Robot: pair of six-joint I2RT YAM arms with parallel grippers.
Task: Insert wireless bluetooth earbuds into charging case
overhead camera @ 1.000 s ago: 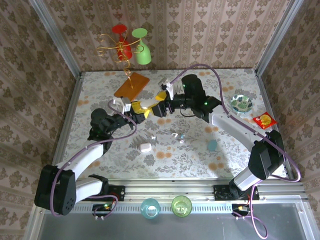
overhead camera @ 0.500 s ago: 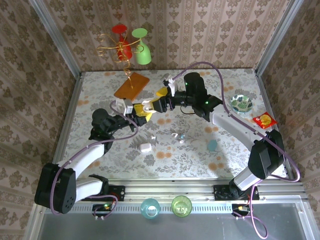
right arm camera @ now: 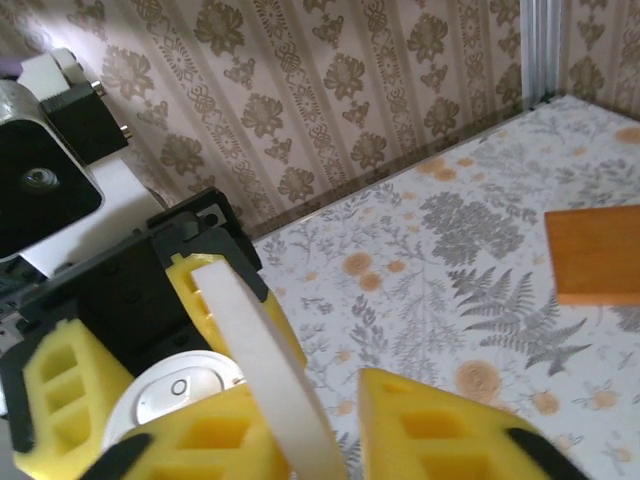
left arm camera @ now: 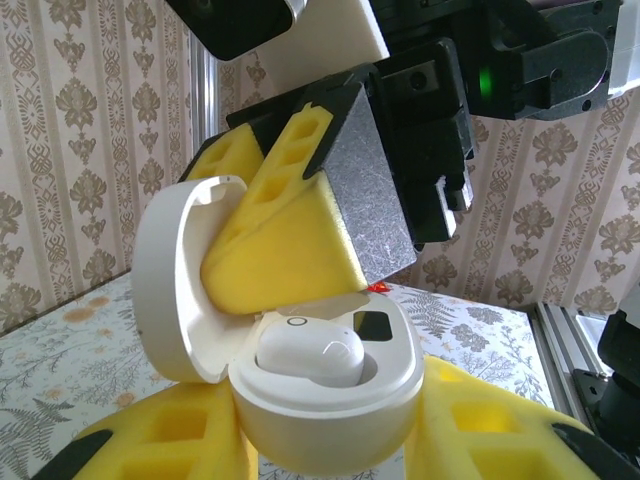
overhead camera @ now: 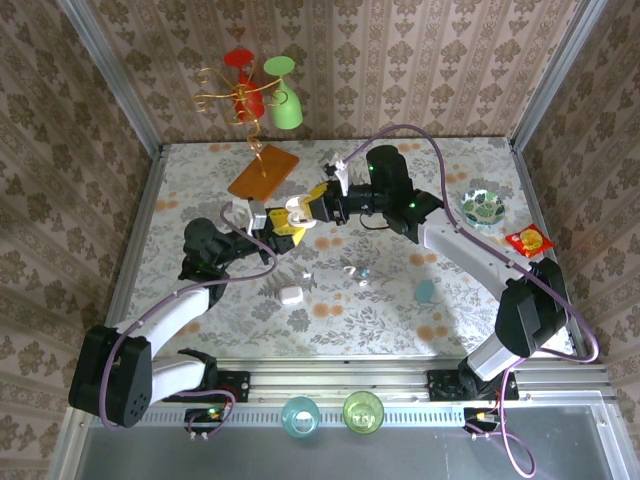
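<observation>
Right tool (overhead camera: pixel 305 205) has since the earlier frame narrowed its yellow pads around the upright lid (left arm camera: pixel 175 290) of the charging case (left arm camera: pixel 330 395). One pad presses the lid's inner face, but I cannot tell whether it truly pinches. Left tool (overhead camera: pixel 278 226) clenches the case's base from both sides. One earbud (left arm camera: pixel 305 352) sits in its well, and loose earbuds (overhead camera: pixel 357 272) lie on the bench (overhead camera: pixel 450 180) nearby. Open room spreads toward the bench's right edge. An orange board (overhead camera: pixel 264 172) lies just behind the tools.
</observation>
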